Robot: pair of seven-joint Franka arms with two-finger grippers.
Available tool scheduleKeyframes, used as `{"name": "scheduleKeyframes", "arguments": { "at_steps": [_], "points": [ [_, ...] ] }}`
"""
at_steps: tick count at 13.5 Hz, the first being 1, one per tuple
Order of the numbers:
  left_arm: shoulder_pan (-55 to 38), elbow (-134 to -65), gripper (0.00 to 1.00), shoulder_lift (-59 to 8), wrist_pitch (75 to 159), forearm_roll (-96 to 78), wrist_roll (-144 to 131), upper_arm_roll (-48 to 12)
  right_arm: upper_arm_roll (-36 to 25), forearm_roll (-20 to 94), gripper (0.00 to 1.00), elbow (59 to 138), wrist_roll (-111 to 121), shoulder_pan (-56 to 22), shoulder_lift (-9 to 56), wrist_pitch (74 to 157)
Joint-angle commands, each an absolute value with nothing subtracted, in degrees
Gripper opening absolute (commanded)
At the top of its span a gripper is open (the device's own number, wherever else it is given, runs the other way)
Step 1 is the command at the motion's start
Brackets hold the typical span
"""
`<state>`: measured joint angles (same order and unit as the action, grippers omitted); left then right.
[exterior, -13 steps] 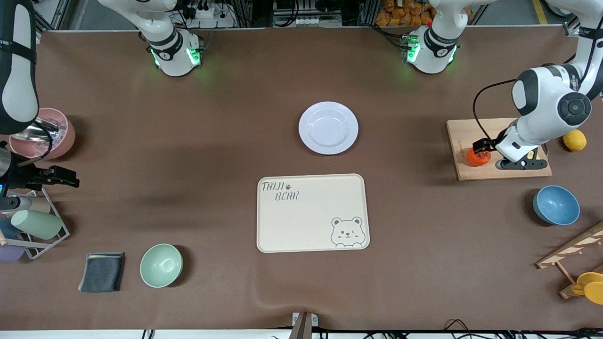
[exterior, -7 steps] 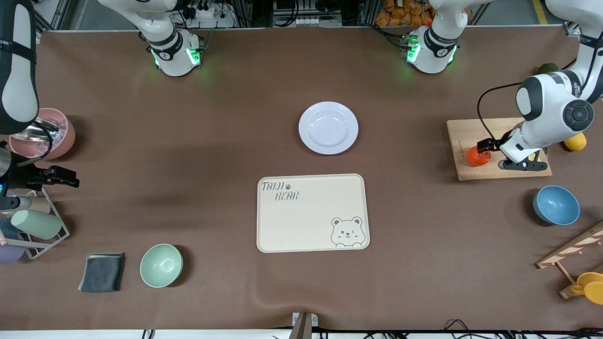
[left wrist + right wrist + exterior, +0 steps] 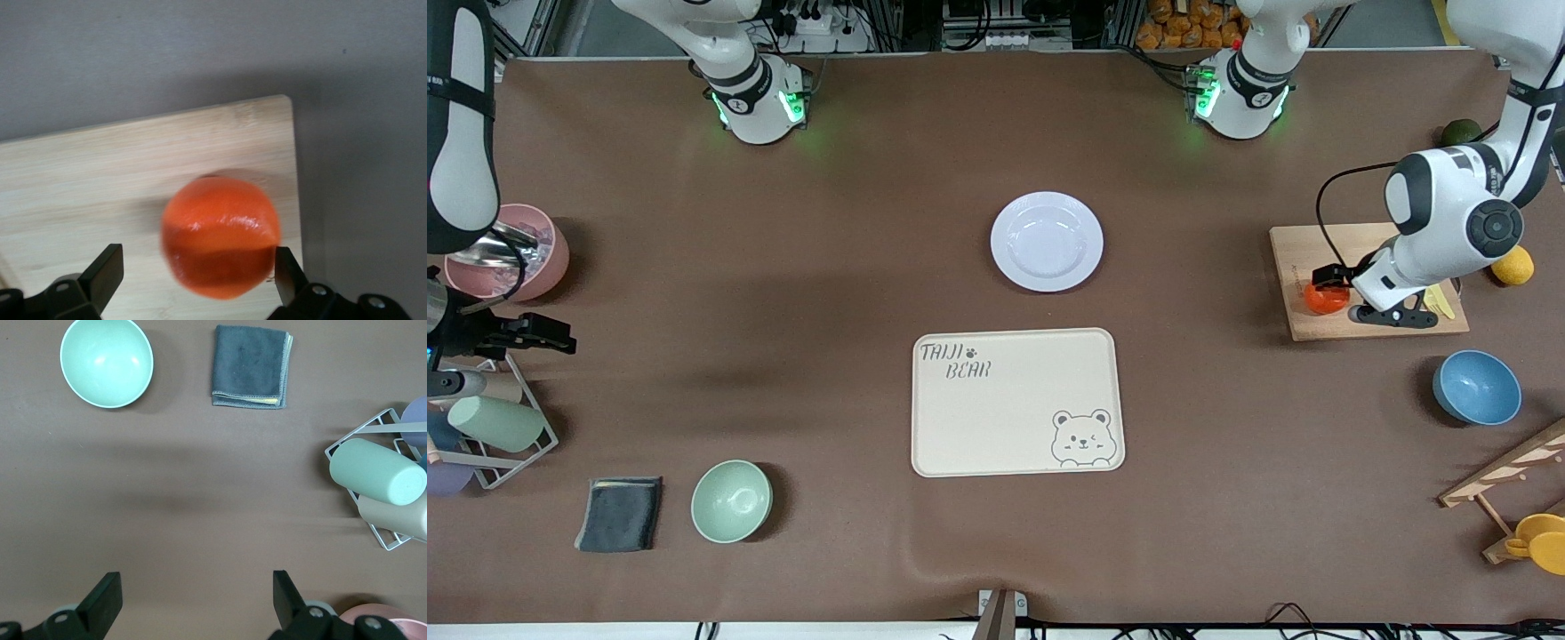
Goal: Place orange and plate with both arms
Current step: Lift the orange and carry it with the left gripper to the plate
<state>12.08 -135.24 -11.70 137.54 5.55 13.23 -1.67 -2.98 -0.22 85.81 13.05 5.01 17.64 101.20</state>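
Showing the left gripper [image 3: 195,275] low over the wooden board [image 3: 1294,258] at the left arm's end of the table — fingers [image 3: 107,270] apart on either side of the orange [image 3: 220,233], which rests on the board near its corner. One finger stands just beside the fruit; whether it touches cannot be told. The plate [image 3: 1047,241] lies mid-table, farther from the front camera than the bear tray [image 3: 1016,402] and apart from it. The right gripper [image 3: 197,597] waits over bare mat at the right arm's end — fingers wide, holding nothing, near the green bowl [image 3: 107,363], grey cloth [image 3: 251,367] and cup rack [image 3: 373,520].
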Motion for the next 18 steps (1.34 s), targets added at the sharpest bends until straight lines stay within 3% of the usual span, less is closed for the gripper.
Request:
{"name": "scheduleKeyframes", "arguments": {
  "at_steps": [1, 8, 10, 11, 15, 18],
  "points": [
    [12.7, -135.5, 1.00, -13.2, 139.3, 4.6, 13.7, -2.8, -1.9, -1.2, 1.00, 84.3, 12.7, 6.2, 18.5, 100.6],
    [12.7, -135.4, 0.97, -15.0, 140.9, 4.6, 14.0, -3.3, -1.8, -1.2, 1.00, 84.3, 12.8, 6.2, 18.4, 100.5],
    [12.8, -135.4, 0.15, -15.0, 140.9, 4.6, 16.1, -3.3, -1.8, -1.2, 1.00, 84.3, 12.8, 6.2, 18.4, 100.5],
    [12.9, -135.4, 0.00, -14.9, 140.8, 4.6, 17.0, -3.3, -1.8, -1.2, 1.00, 84.3, 12.8, 6.2, 18.4, 100.5],
    [13.6, -135.6, 0.00, -10.2, 139.3, 4.5, 20.5, -3.9, -1.8, -1.2, 1.00, 84.3, 12.8, 6.2, 18.4, 100.5],
    [13.5, -135.4, 0.00, -4.8, 132.9, 0.5, 17.8, -8.9, -1.8, -1.3, 1.00, 84.3, 12.9, 6.2, 18.4, 100.6]
  ]
}}
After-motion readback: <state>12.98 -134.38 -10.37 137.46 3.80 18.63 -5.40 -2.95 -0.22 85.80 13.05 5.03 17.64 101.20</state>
